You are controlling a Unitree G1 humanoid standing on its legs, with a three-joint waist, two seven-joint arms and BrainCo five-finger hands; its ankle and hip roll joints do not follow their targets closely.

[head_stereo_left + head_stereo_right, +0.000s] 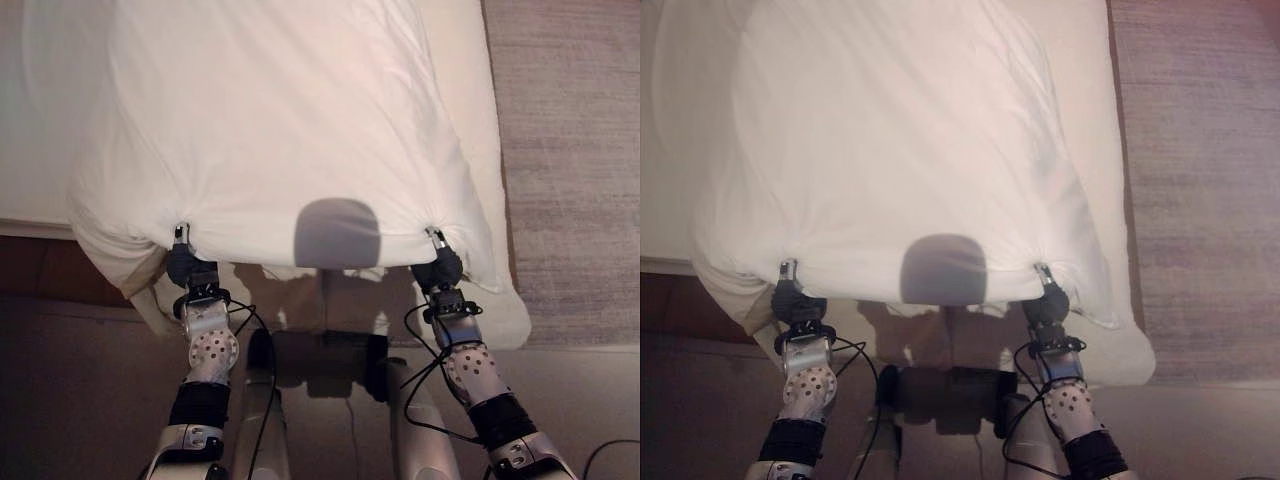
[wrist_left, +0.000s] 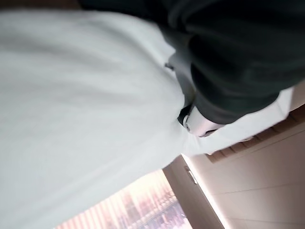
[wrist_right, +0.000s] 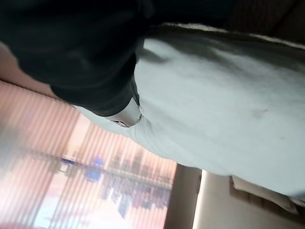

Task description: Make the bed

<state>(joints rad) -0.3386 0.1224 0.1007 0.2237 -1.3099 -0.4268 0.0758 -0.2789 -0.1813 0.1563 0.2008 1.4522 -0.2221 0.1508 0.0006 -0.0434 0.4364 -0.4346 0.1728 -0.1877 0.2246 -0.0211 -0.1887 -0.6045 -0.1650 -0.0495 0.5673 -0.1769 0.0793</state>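
Observation:
A white duvet (image 1: 280, 130) lies along the bed (image 1: 35, 120), and its near edge is lifted off the foot of the mattress. My left hand (image 1: 186, 262) is shut on that edge near its left corner, where the cloth puckers. My right hand (image 1: 441, 266) is shut on the same edge near the right corner. The edge hangs taut between the two hands. In the left wrist view a silver finger (image 2: 198, 125) digs into the duvet (image 2: 81, 119). The right wrist view shows a finger (image 3: 125, 113) pressed against the duvet (image 3: 224, 114).
A grey rug (image 1: 570, 150) covers the floor on the bed's right side. Dark floor (image 1: 60, 380) lies at the foot of the bed on the left. The sheet's corner (image 1: 505, 322) hangs at the lower right. Vertical blinds (image 3: 95, 167) show beyond the bed.

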